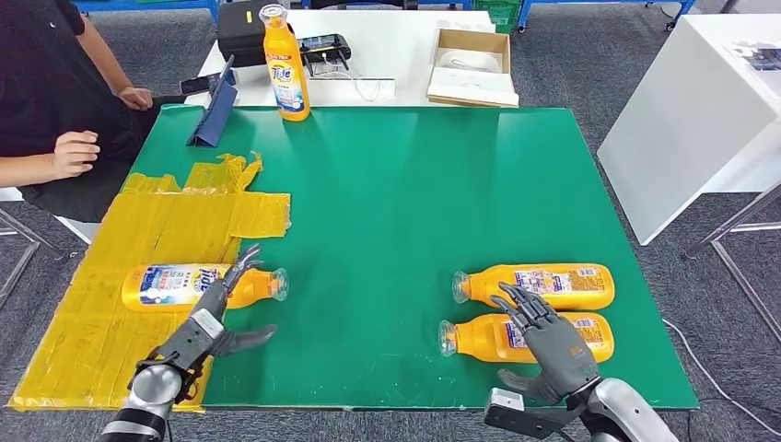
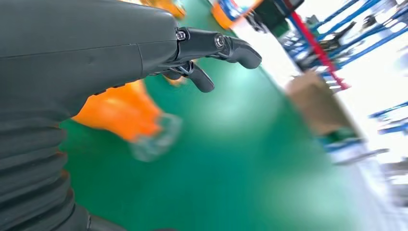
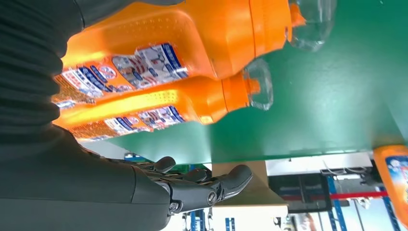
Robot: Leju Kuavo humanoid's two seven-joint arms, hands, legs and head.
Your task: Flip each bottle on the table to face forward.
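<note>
Three orange detergent bottles with clear caps lie on the green table. The left bottle rests on a yellow sheet, cap toward the middle; it is blurred in the left wrist view as an orange bottle. My left hand is open, its fingers spread over the neck of that bottle and the thumb apart. On the right the far bottle and near bottle lie side by side, small-print labels up. My right hand hovers open above the near bottle, beside the far bottle.
A fourth Tide bottle stands upright at the table's far edge, next to a blue folder. A person's hand rests at the left side. White tables with a cardboard box stand behind and to the right.
</note>
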